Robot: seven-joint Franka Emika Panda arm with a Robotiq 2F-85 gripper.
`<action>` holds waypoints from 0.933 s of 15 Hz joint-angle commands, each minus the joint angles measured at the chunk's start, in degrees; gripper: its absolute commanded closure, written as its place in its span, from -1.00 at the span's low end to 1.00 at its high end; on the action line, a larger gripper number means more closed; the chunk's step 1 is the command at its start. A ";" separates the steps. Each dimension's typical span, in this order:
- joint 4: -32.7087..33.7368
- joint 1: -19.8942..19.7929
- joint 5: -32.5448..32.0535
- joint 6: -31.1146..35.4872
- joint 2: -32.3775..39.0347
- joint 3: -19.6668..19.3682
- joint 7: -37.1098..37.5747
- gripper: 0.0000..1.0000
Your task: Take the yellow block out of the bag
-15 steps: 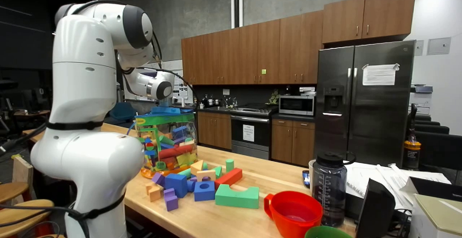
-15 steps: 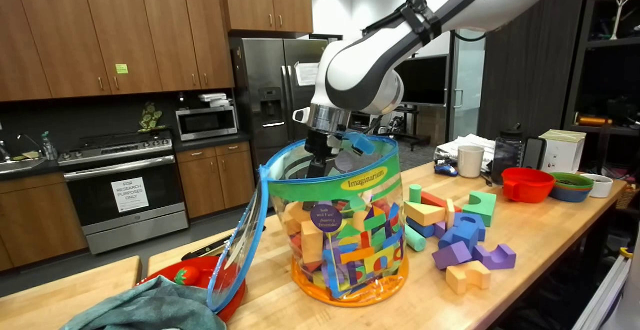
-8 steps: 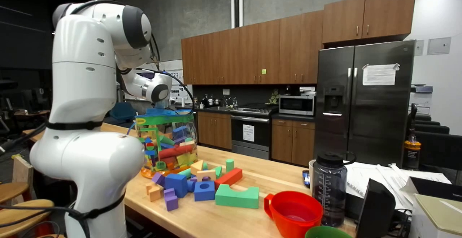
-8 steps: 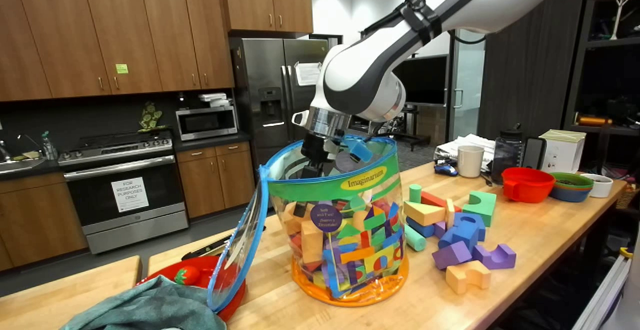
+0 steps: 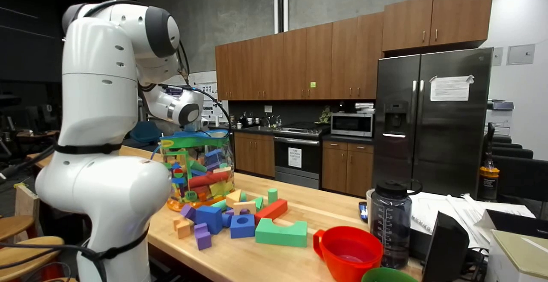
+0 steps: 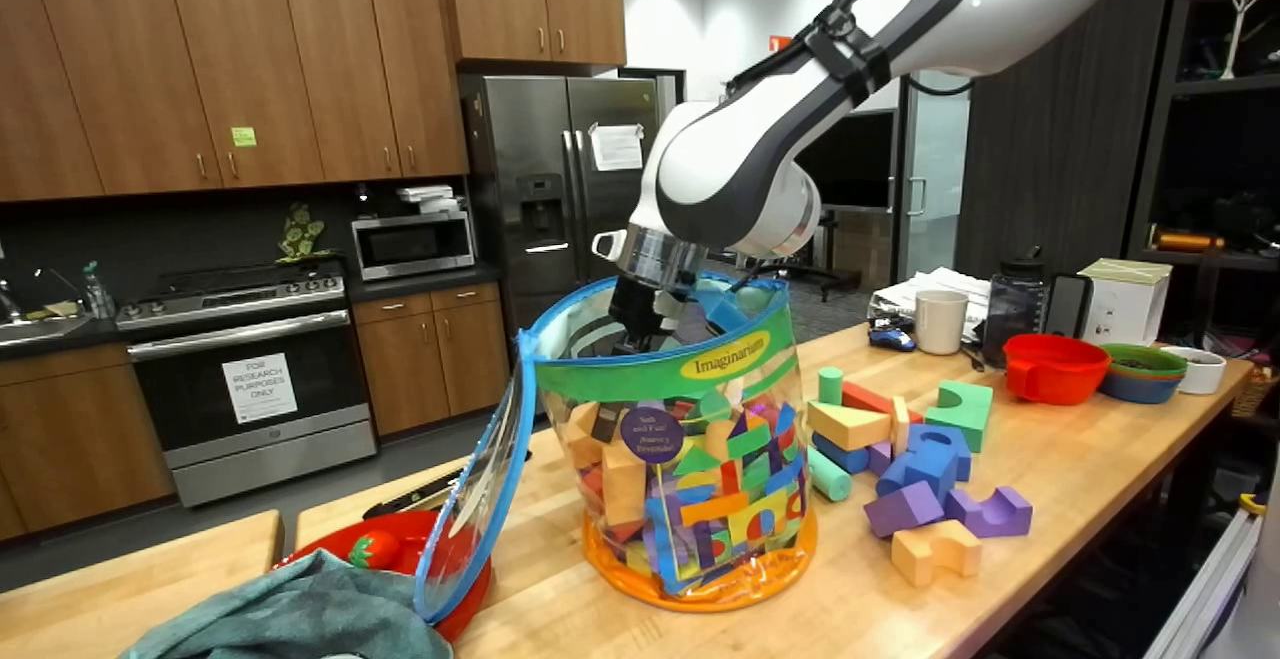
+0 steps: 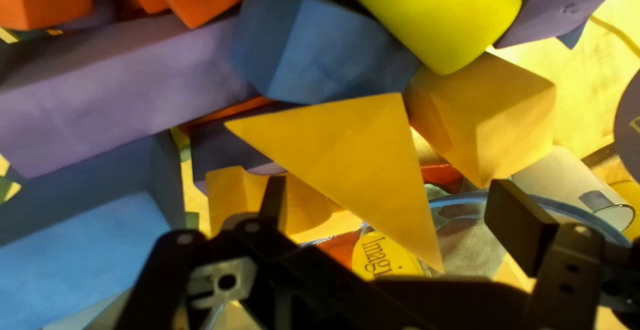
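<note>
The bag stands upright on the table in both exterior views, its blue-green rim [image 5: 197, 141] open at the top [image 6: 640, 376], lid hanging at the side. Multicoloured blocks fill it. My gripper [image 6: 640, 324] reaches down through the opening. In the wrist view the gripper [image 7: 392, 210] is open, its black fingers wide apart. A yellow-orange triangular block [image 7: 360, 165] shows between and beyond the fingers; I cannot tell whether they touch it. A bright yellow cylinder [image 7: 435, 19] lies farther up, beyond the fingertips, with a yellow-orange block [image 7: 490, 114] below it.
Loose blocks [image 6: 925, 464] lie on the table beside the bag. A red cup [image 5: 351, 250] and a dark bottle [image 5: 390, 226] stand farther along. A red bowl [image 6: 465, 594] and a grey-green cloth [image 6: 300, 609] lie by the bag's hanging lid [image 6: 480, 519].
My gripper has moved a little lower into the bag, and the arm has shifted slightly with it. The bag's rim has shifted slightly. The loose blocks have not moved.
</note>
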 commanded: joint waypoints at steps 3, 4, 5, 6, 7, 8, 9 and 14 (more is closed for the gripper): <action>-1.72 -0.04 0.05 1.35 -0.96 0.01 -0.40 -0.46; -1.63 -0.06 0.09 1.30 -0.97 0.01 -0.44 -0.36; -1.59 -0.07 0.11 1.43 -0.93 0.02 -0.48 -0.18; -1.52 -0.07 0.12 1.65 -0.86 0.03 -0.49 -0.03; -1.42 -0.08 0.10 1.73 -0.88 0.03 -0.45 0.12; -1.39 -0.10 0.05 1.89 -0.91 0.02 -0.42 0.28; -1.37 -0.13 -0.04 2.14 -0.88 -0.01 -0.41 0.41; -1.28 -0.48 -0.12 2.60 -1.10 -0.25 -0.52 0.85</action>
